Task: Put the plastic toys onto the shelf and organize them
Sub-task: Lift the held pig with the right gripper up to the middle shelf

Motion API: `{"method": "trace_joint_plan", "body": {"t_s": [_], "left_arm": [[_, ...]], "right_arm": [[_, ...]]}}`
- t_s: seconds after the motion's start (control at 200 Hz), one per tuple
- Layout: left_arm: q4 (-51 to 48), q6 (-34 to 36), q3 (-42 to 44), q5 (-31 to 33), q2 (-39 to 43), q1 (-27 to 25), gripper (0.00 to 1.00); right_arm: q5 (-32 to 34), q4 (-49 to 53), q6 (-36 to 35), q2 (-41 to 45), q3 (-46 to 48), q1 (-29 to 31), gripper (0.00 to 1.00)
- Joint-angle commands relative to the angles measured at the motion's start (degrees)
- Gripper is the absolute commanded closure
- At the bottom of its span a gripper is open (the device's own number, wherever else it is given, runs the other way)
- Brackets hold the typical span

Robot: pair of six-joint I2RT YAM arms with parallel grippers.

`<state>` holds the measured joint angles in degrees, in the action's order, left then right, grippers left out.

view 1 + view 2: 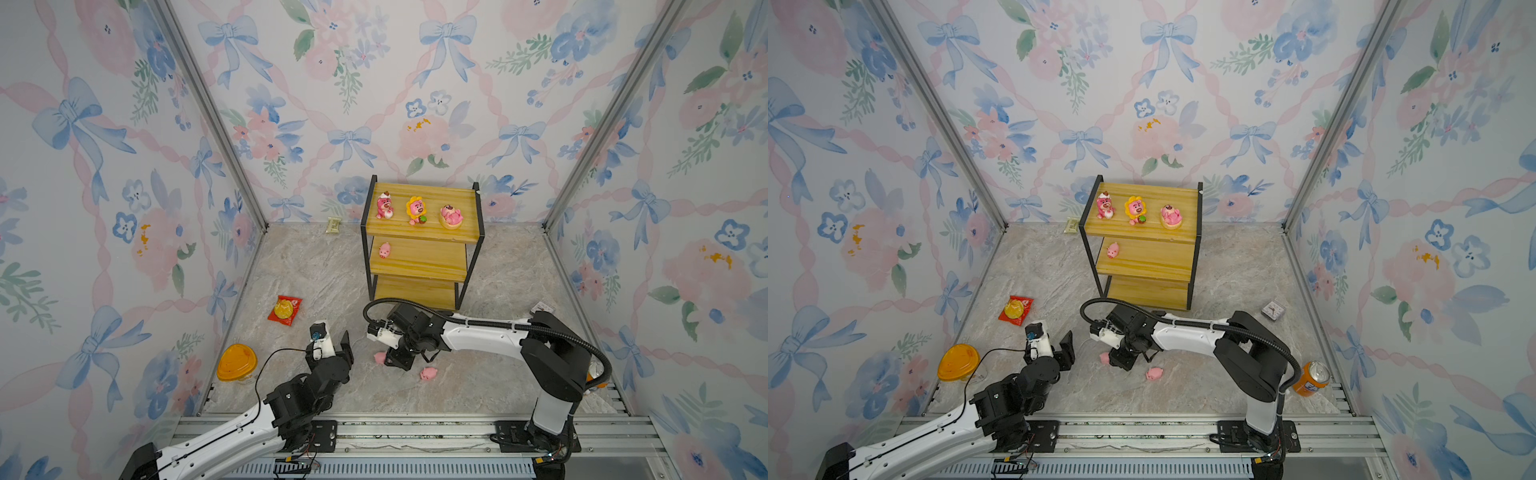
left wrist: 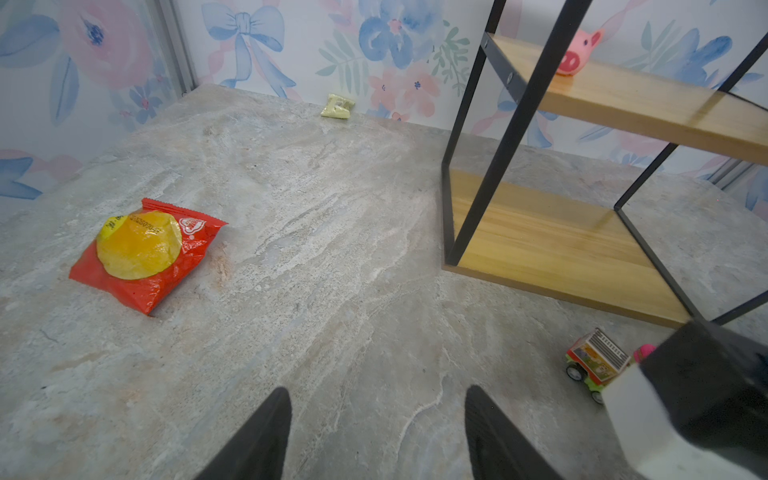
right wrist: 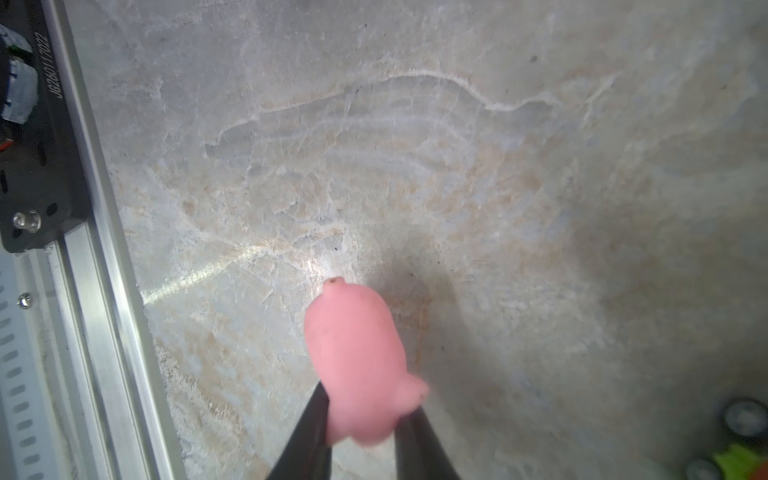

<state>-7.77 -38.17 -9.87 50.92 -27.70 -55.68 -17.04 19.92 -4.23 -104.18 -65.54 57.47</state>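
The shelf [image 1: 419,262] stands at the back. Three pink bear figurines [image 1: 414,210] sit on its top board and one pink pig [image 1: 384,250] on the middle board. My right gripper [image 3: 365,403] is shut on a second pink pig [image 3: 357,361] low over the floor in front of the shelf, also seen in both top views [image 1: 379,357]. A third pig [image 1: 428,373] lies on the floor just right of it. My left gripper [image 2: 376,392] is open and empty over bare floor. A mini car [image 2: 596,361] stands by the shelf's front corner, partly hidden by the right arm.
A red snack packet [image 1: 284,309] lies left of the shelf and an orange-lidded jar [image 1: 236,363] at the front left. A small pale packet [image 1: 333,225] sits by the back wall. An orange can [image 1: 1310,377] and a small box [image 1: 1273,309] are on the right.
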Motion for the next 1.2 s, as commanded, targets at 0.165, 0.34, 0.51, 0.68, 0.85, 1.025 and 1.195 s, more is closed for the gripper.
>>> {"method": "trace_joint_plan", "body": {"t_s": [0.165,0.34,0.51,0.68,0.85,1.025,1.195], "left_arm": [[1.1,0.4,-0.3,-0.1,-0.6,0.4,0.33],[3.7,2.3,-0.3,-0.6,-2.2,0.5,0.33],[8.8,5.0,-0.3,-1.9,-5.5,0.7,0.33],[13.8,7.5,-0.6,-4.0,-10.0,1.5,0.33],[14.7,8.8,-1.3,-4.9,-12.1,2.2,0.33],[16.0,9.5,-0.3,-5.6,-10.9,2.9,0.33],[15.8,10.7,-0.3,-7.1,-10.1,4.2,0.32]], "right_arm": [[3.0,4.3,4.3,8.7,-1.1,-1.9,0.75],[8.7,7.9,6.9,13.8,-4.4,-3.5,0.74],[12.8,9.1,9.0,17.1,-7.0,-6.5,0.74],[16.4,10.2,9.0,17.9,-10.4,-9.5,0.75],[19.5,10.6,9.1,17.3,-13.1,-12.2,0.75],[23.1,7.9,10.7,17.0,-14.3,-13.8,0.76],[27.2,4.2,12.8,16.2,-13.9,-13.9,0.76]]}}
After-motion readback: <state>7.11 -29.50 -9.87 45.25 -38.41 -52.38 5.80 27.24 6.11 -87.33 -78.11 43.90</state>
